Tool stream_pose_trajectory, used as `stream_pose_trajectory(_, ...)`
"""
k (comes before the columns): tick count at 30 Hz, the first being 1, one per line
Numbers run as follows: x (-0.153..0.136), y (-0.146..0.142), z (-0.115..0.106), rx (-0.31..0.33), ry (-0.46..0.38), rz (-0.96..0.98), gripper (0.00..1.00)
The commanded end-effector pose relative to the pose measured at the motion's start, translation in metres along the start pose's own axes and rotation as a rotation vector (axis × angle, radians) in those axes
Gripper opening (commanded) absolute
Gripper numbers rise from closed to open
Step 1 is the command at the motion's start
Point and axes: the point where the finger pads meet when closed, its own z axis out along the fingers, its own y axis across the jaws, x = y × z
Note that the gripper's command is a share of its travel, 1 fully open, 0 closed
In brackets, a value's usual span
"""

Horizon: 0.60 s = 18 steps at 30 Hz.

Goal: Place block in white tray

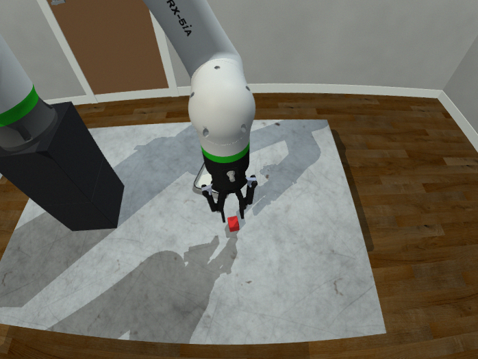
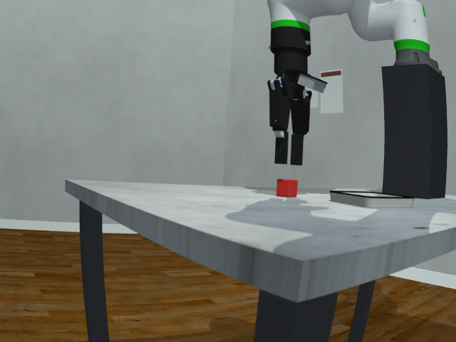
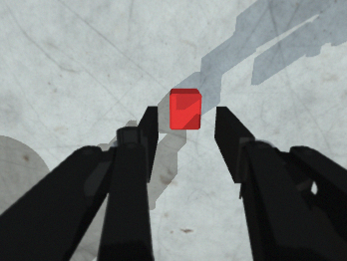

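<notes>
Grey marbled table top (image 2: 154, 205) on dark legs, wood floor (image 1: 416, 185) around it, grey walls w/ white skirting, brown door (image 1: 107, 42) at back.

Gripper (image 2: 289, 162) hangs above the table, fingers pointing straight down, not touching anything. Jaws part-way apart w/ a gap between them, nothing held; in wrist view both black fingers frame the red block. Tips well clear of the surface in exterior view.

Red block (image 2: 287, 187) sits on the table right below the gripper, apart from the tips, no contact. In wrist view block (image 3: 184, 110) shows just past the fingertips, lined up w/ the gap, a bit nearer the finger on the view's left side. In top view block (image 1: 232, 223) lies just beyond the fingertips, toward the cam. Block rests flat, a face turned toward the exterior cam.

White tray (image 2: 372, 198) w/ dark rim sits on the table behind the gripper, toward the arm's base side; in top view mostly hidden by the wrist, only a corner (image 1: 202, 180) peeks out beside the gripper body. Tray & block apart, not touching; block is outside the tray.

Further out: black pedestal (image 2: 412, 132) of the arm stands just behind the tray. White arm links w/ green bands (image 1: 225, 155). Arm shadows fall across the table. Two paper sheets (image 2: 330, 92) on far wall behind the gripper.
</notes>
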Motion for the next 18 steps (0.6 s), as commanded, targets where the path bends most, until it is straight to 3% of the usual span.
stream_pose_trajectory(1, 0.000, 0.001, 0.000, -0.001, -0.001, 0.000, 0.38)
stream_pose_trajectory(18, 0.000, 0.000, 0.016, 0.000, -0.002, 0.000, 0.38)
